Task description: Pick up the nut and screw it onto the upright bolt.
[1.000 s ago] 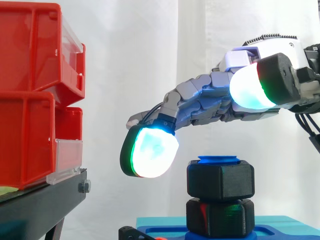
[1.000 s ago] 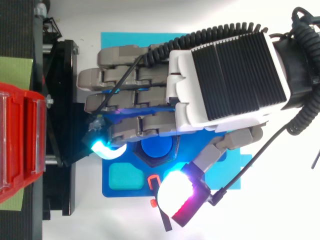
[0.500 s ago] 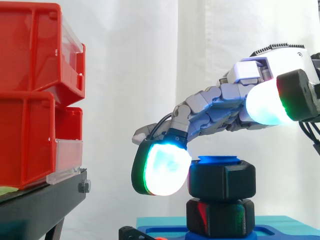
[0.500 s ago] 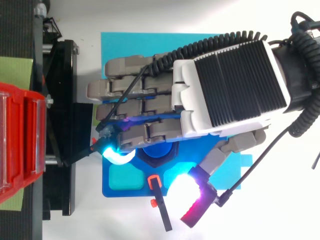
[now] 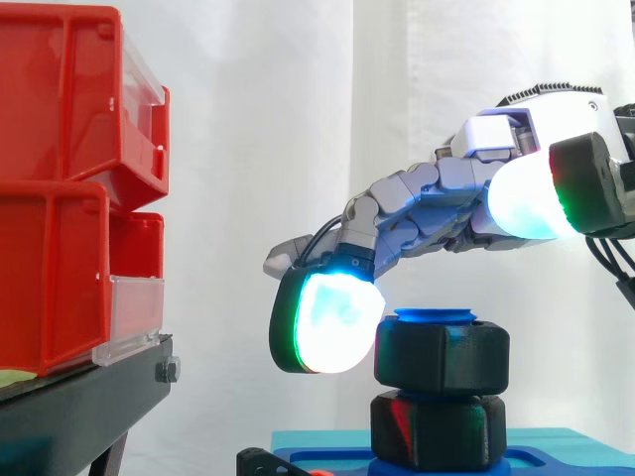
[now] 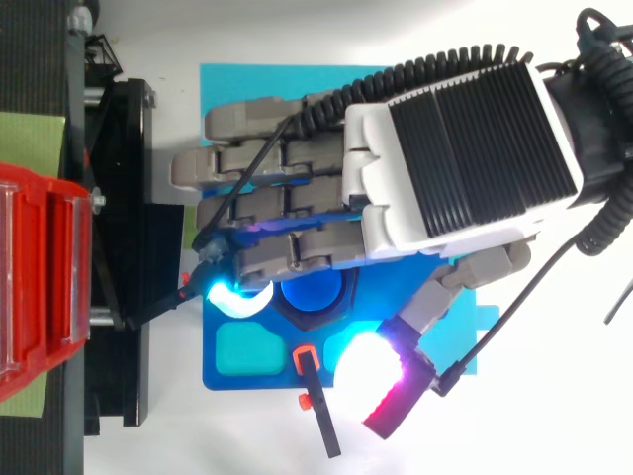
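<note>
And the hand has come in. A second ago its leading glowing pad hung off to the left of the nut with clear space between, and now it is pressed against the nut's upper left edge. From above, the fingers have slid across towards the bolt. The thumb has drifted down and away to the right.

So where's the nut? It's already on the upright bolt, with the blue bolt top just poking out above it. Below it sits a second black hex piece on the blue base plate. The red bins on the black stand are well to the left and play no part.

The hand is not gripping. Its fingers are loosely extended, one pad bears on the nut's side, and the thumb is well apart from it.

The pick-up looks done, and I read this as the screwing step, with the pad set for a sweeping push to spin the nut down. A gap shows between the nut and the piece below, so there's thread left. Next comes a firm sideways stroke along the flank without sliding off, then a lift and reset for another.
</note>
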`<state>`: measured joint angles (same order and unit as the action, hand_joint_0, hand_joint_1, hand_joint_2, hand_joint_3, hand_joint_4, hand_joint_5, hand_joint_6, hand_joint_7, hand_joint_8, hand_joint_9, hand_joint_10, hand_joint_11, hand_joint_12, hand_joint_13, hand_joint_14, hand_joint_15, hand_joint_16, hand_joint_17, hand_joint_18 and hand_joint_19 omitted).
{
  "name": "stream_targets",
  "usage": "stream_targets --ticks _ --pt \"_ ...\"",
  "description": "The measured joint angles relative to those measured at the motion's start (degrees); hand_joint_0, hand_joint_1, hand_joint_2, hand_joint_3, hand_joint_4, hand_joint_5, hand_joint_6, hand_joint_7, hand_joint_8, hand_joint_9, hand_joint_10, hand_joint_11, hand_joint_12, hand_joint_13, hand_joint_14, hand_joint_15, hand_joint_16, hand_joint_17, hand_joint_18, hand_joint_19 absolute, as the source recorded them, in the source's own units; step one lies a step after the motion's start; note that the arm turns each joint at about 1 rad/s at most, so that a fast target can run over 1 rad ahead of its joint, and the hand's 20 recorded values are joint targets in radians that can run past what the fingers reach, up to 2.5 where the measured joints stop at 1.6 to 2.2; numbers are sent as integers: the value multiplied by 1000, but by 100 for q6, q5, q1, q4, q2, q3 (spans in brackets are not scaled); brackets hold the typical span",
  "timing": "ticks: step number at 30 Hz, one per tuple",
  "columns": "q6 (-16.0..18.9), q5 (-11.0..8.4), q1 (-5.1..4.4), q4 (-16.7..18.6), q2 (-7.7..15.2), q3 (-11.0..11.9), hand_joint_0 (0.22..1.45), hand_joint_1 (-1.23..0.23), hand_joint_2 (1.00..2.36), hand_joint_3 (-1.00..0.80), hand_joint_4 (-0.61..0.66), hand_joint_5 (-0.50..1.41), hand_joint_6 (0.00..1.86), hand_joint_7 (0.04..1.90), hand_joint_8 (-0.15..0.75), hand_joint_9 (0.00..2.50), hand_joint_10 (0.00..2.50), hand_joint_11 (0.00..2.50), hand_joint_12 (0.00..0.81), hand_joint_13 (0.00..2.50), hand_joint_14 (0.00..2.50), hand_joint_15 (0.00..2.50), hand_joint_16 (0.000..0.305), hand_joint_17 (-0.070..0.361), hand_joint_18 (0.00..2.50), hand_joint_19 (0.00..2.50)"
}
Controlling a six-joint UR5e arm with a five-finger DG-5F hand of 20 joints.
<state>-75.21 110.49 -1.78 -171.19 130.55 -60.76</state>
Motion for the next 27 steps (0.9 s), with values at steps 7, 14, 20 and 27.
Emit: stream_targets --ticks 7,14,20,27 --pt "-23 63 62 14 0 -3 459 -252 1000 -500 342 -117 503 804 284 570 0 0 201 280 0 0 18 41 0 0" --pt "-62 75 114 -4 1 -9 464 -267 1000 -500 362 -101 503 839 279 622 0 0 191 317 0 0 17 39 43 0" --pt "-100 123 154 -49 0 -19 467 -270 1000 -500 360 -85 504 917 283 655 0 0 187 332 0 0 17 39 59 0" --pt "-171 178 241 11 -1 -159 477 -267 1000 -500 336 -46 504 1058 278 712 0 0 178 376 0 0 16 36 114 0"
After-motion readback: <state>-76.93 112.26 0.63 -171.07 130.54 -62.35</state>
